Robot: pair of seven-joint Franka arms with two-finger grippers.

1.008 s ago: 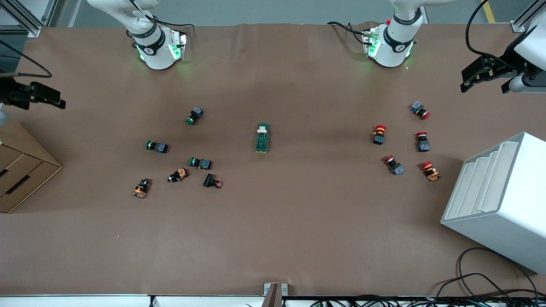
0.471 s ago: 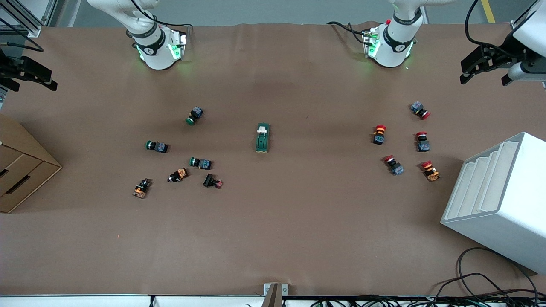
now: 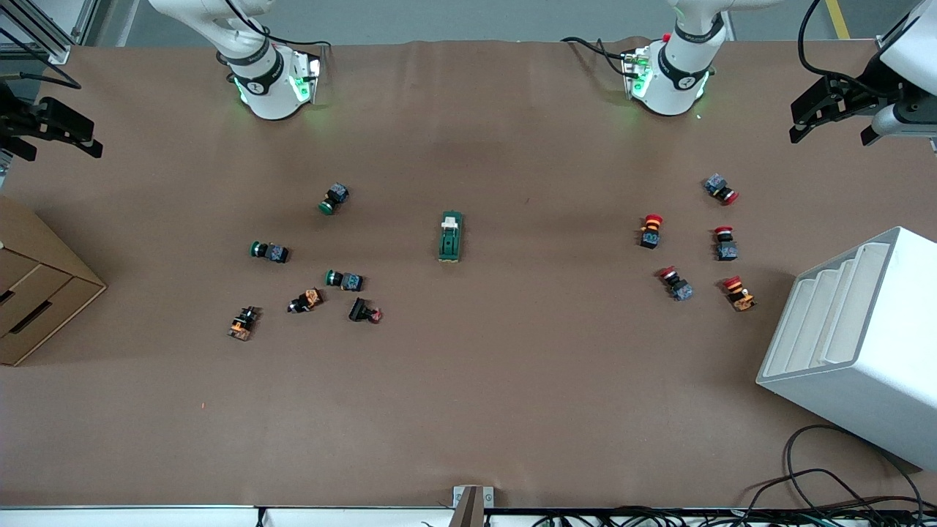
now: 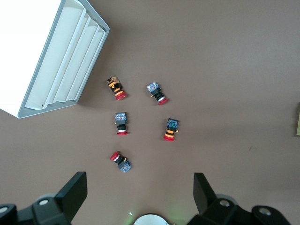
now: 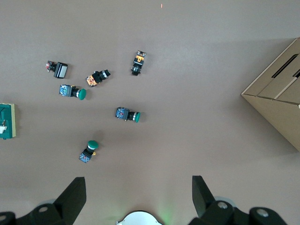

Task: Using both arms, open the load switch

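Observation:
The load switch, a dark-green block with a white tab at the end farther from the front camera, lies alone at the table's middle. Part of it shows at the rim of the right wrist view, and a sliver at the rim of the left wrist view. My left gripper hangs open high over the left arm's end of the table, above the red buttons; its wrist view shows the left gripper with nothing between the fingers. My right gripper hangs open high over the right arm's end; the right gripper is empty too.
Green-capped and orange push buttons lie scattered toward the right arm's end. Red mushroom buttons lie toward the left arm's end. A white slotted rack stands by them. A cardboard box sits at the right arm's end.
Both grippers have shifted a little toward the base side of the table since a second ago. The load switch and the buttons have not moved.

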